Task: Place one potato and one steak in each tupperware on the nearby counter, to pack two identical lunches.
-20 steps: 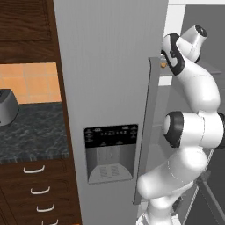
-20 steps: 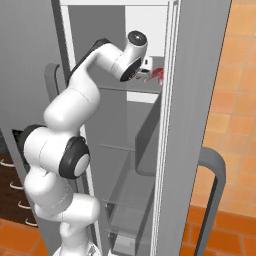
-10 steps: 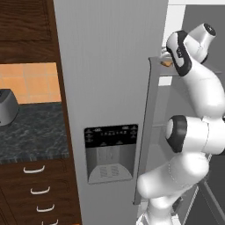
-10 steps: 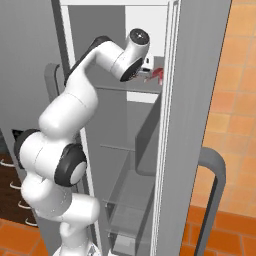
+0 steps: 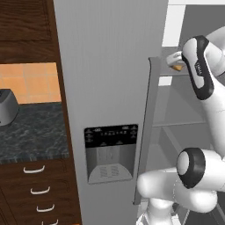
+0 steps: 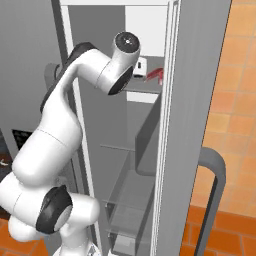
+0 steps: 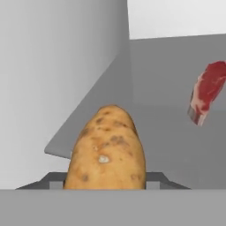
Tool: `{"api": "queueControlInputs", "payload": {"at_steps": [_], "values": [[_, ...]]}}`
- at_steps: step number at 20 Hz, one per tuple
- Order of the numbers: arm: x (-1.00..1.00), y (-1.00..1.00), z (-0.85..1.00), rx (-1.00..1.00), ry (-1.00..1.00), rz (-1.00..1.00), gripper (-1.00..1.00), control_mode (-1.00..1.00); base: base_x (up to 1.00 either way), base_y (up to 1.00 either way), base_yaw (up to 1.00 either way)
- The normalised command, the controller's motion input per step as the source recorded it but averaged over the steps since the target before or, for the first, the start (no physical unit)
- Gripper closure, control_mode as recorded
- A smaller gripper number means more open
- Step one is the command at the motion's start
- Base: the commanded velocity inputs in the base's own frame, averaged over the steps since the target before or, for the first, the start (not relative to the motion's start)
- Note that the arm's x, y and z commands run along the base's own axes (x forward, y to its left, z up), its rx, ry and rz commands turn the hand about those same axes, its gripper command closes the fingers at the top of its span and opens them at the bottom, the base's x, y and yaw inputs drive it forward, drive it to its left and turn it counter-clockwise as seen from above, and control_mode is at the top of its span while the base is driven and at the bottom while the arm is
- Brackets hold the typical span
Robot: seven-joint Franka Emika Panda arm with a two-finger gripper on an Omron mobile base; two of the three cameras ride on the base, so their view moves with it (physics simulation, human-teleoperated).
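My gripper [image 7: 105, 180] reaches into the open fridge at the upper shelf and is shut on the potato [image 7: 106, 150], a speckled orange-brown oval that sits between the fingertips. In the left base view the potato [image 5: 177, 67] peeks out orange under the hand [image 5: 174, 58]. A red steak [image 7: 206, 92] lies further back on the same grey shelf, to the right of the potato and apart from it; the right base view shows the steak [image 6: 155, 75] just beyond the hand [image 6: 140, 68]. The counter [image 5: 30, 132] lies left of the fridge. The tupperware is out of view.
The closed fridge door [image 5: 105, 88] with its dispenser panel [image 5: 110, 151] stands between arm and counter. A dark grey appliance [image 5: 6, 105] sits on the counter. The open door [image 6: 200, 75] flanks the hand's right side. Lower fridge shelves [image 6: 130, 200] are bare.
The arm's elbow has dropped lower while the hand stays at the upper fridge shelf. The steak has not moved.
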Motion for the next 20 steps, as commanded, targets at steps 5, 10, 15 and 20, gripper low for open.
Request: {"api": "queueControlInputs", "payload": {"at_steps": [5,10,15,20], "values": [[-1.0,0.17,0.02,-0.15,0.0,-0.09,1.0,-1.0,0.0,0.0,0.0],[-1.0,0.09,-0.06,-0.15,0.01,-0.13,1.0,-1.0,0.0,0.0,0.0],[-1.0,0.11,-0.19,-0.06,0.0,-0.13,1.0,-1.0,0.0,0.0,0.0],[-1.0,0.54,-0.28,-0.02,0.0,-0.08,1.0,-1.0,0.0,0.0,0.0]]}}
